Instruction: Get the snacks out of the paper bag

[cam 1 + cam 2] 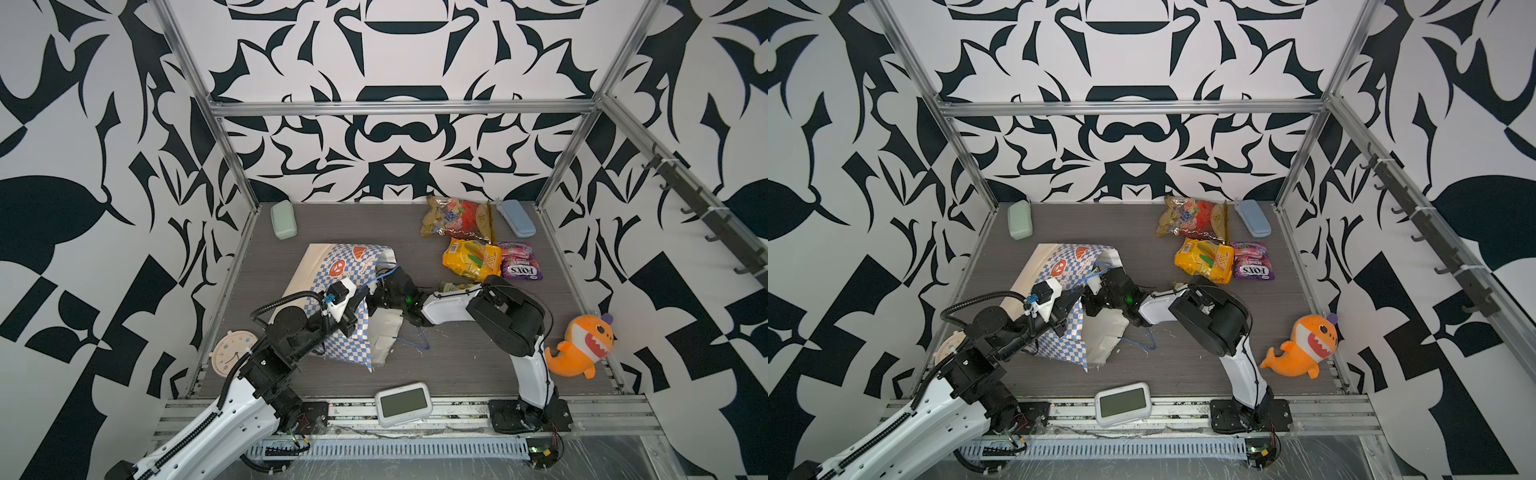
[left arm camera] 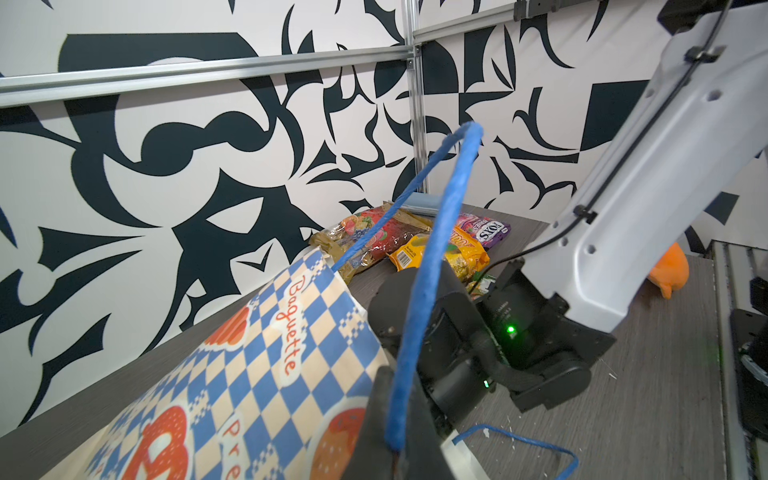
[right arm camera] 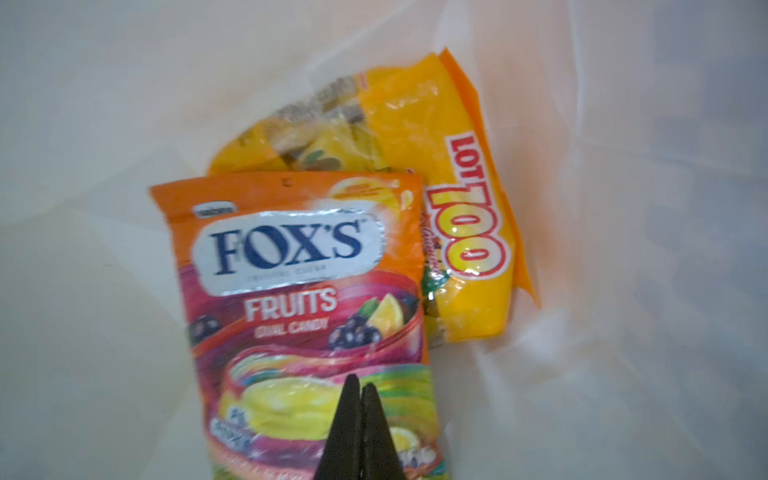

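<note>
**Paper bag on its side, two packets inside**

You have the paper bag (image 1: 332, 270) lying on its side, left of the middle of the table (image 1: 353, 224), with its mouth facing the right edge. Against its white inside lie an orange-pink FOX'S packet (image 3: 307, 291) and, partly under it, a yellow-orange packet (image 3: 465, 208). Your right gripper (image 3: 359, 382) reaches in through the mouth. Its fingers are pressed together with their tips on the FOX'S packet, but you cannot tell whether they have pinched its film. Your left gripper (image 1: 363, 296) is clamped where a blue cord handle (image 2: 463, 166) meets the bag's rim.

Toward the far right corner lie a red-gold fruit-print packet (image 1: 457, 220), a second yellow-orange packet (image 1: 471, 259) and a purple FOX'S packet (image 1: 519, 266) touching it. A green packet (image 1: 455, 286) shows just behind your right arm. An orange plush shark (image 1: 582, 347) sits by the right edge.
</note>
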You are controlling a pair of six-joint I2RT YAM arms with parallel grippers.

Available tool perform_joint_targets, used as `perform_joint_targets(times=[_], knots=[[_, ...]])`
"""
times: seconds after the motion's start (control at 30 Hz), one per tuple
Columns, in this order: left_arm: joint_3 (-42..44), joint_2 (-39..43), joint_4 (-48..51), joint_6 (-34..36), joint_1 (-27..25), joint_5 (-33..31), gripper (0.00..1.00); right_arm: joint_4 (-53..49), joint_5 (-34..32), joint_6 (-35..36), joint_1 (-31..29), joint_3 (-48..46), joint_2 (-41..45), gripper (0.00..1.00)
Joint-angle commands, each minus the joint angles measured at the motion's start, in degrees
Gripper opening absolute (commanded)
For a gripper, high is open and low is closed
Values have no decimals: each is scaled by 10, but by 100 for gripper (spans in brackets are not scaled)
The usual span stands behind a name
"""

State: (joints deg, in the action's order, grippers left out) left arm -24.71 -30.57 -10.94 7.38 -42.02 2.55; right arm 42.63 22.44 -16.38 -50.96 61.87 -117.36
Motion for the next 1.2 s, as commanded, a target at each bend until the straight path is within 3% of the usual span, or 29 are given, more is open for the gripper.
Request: perform_joint_targets(times=[0.0,0.17,0.47,0.6,0.7,0.77,0.87,0.97,1.07,1.1,1.17], knots=[[7,23,-5,2,-2,-2,0,54,12,-18,-1,-24,46,0],[10,54,8,6,0,-6,0,66,11,3,-14,-71,88,0],[-4,34,28,12,5,-7,0,136,-7,11,-30,-177,141,0],[-3,41,34,11,9,-3,0,72,-32,67,-54,-190,174,0],[-2,43,38,12,11,-2,0,47,-45,71,-56,-178,171,0],[-4,39,35,11,12,2,0,34,-90,58,-55,-162,168,1],[-7,32,31,8,12,8,0,21,-169,55,-55,-127,148,28],[-8,21,25,6,12,12,0,27,-187,62,-48,-70,99,49],[-19,6,24,5,13,21,0,34,-168,33,-32,-12,44,55],[-23,1,25,7,13,24,0,41,-163,21,-26,-1,30,64],[-29,-7,28,8,13,28,0,59,-158,-7,-15,23,0,70]])
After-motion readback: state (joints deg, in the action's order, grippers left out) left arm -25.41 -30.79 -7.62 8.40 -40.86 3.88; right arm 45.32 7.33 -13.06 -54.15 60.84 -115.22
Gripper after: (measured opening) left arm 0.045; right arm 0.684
